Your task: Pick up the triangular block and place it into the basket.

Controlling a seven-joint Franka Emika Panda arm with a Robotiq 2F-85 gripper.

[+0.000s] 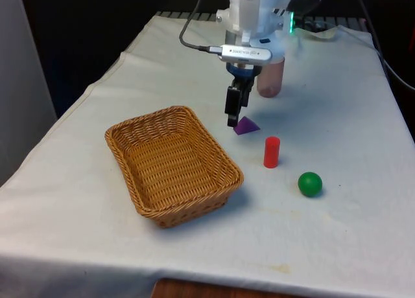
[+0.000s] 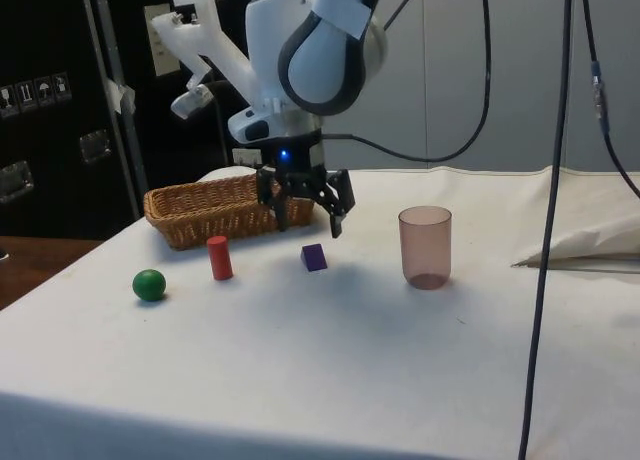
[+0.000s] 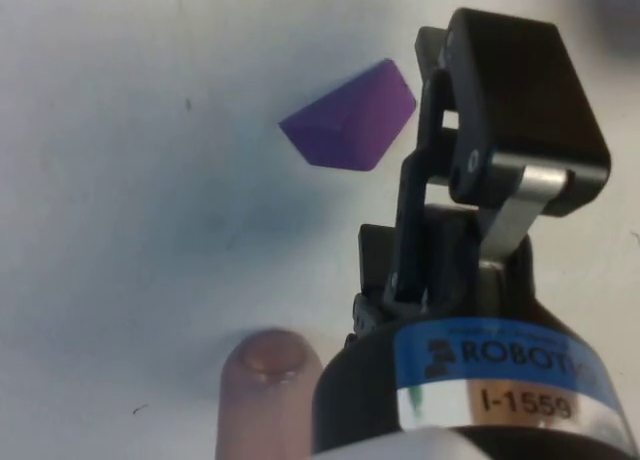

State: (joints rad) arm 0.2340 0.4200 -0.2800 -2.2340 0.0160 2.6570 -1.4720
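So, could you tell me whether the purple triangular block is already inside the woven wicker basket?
No, the purple triangular block lies on the white cloth beside the woven wicker basket.

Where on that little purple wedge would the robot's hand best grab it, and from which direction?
Probably from straight above, with the fingers closing across the two flat triangular end faces of the purple wedge. It lies loose on the cloth with sloping sides meeting in a ridge on top; slopes may squeeze out, parallel ends should hold. The hand hangs open just above it.

"ROBOTIQ", "I-1559" on tool (image 3: pixel 500 140) label
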